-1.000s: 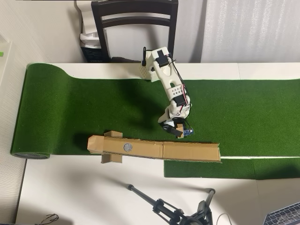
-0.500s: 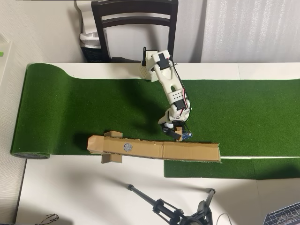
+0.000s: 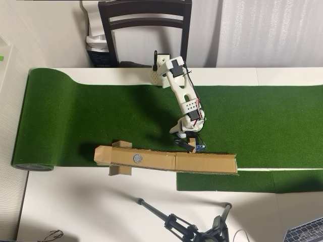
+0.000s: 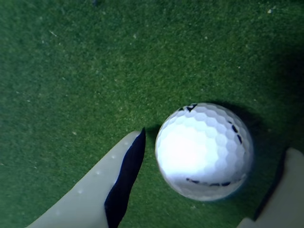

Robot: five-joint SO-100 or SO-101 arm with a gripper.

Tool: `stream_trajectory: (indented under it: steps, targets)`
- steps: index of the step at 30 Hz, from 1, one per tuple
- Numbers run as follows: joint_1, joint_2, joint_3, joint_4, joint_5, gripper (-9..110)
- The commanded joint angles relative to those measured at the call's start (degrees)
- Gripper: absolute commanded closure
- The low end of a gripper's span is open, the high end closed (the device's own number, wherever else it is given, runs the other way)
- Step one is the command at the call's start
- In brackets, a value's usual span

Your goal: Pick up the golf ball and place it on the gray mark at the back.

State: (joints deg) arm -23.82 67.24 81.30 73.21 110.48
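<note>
Golf ball (image 4: 204, 151): a white dimpled sphere with faint dark print, resting on the green artificial turf (image 3: 75, 116). In the wrist view it lies between the two fingers of the gripper (image 4: 209, 185), one pale finger with a dark pad (image 4: 124, 176) at lower left, just beside the ball with a thin gap, and the second finger at the lower right edge of the picture. The jaws stand apart on either side of the ball and are not yet closed on it. In the overhead view the ball itself is hidden beneath the arm.

Change over the last second: in the overhead view the white arm (image 3: 182, 96) has hardly moved, and its gripper (image 3: 185, 142) has stayed over the same spot, low over the turf just above the cardboard. This suggests the approach is finished and the ball is now framed for grasping; closing the jaws appears to be the step in hand, with lifting and carrying all remaining.

Surroundings: a long cardboard channel (image 3: 202, 163) lies along the near edge of the turf, just below the gripper in the overhead view. The gray mark (image 3: 137, 158), a small round disc, sits on this cardboard, well to the left of the gripper. The raised cardboard sides are the likely obstacle: the ball must probably be lifted over them. A dark chair (image 3: 145, 25) stands behind the table, and a tripod (image 3: 186, 227) in front.
</note>
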Motion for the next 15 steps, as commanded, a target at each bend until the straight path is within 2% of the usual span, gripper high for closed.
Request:
stream_trajectory:
  steps: [1,15]
  targets:
    - [-0.2,1.8,-5.2,-0.7,0.4,57]
    - [0.4,1.8,-5.2,-0.3,2.5,71]
